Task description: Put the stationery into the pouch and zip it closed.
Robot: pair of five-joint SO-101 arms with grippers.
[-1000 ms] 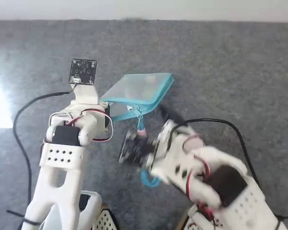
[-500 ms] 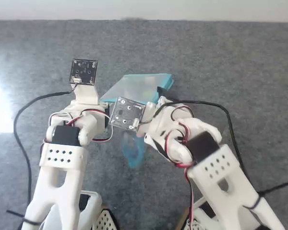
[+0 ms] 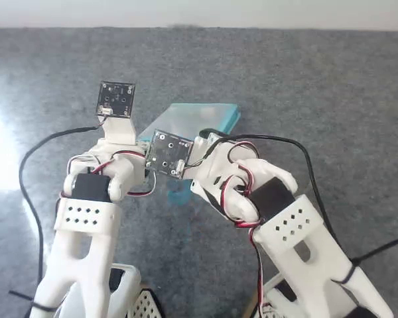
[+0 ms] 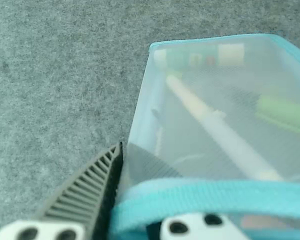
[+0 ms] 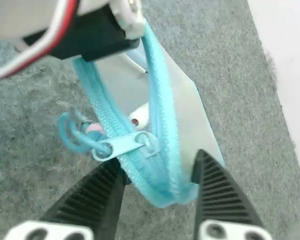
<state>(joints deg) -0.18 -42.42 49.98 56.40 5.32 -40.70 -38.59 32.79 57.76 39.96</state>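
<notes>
A: What has the left gripper [image 4: 136,219] got?
B: Its fingers [image 4: 92,197] are pinched onto the teal zip edge of the translucent pouch [image 4: 190,80]. A white pen [image 4: 215,131] and a green item [image 4: 285,112] lie inside.
A: And the right gripper [image 5: 157,167]?
B: Its black fingers [image 5: 92,197] are moderately apart and straddle the pouch's zip end without clamping it. The zip pull [image 5: 121,145] sits just beside one finger.
A: Where's the pouch?
B: Held up above the grey table [image 3: 318,79], between the two arms.

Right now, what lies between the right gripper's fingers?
The zipper end of the pouch lies between the fingers of the open right gripper, as the right wrist view shows.
</notes>
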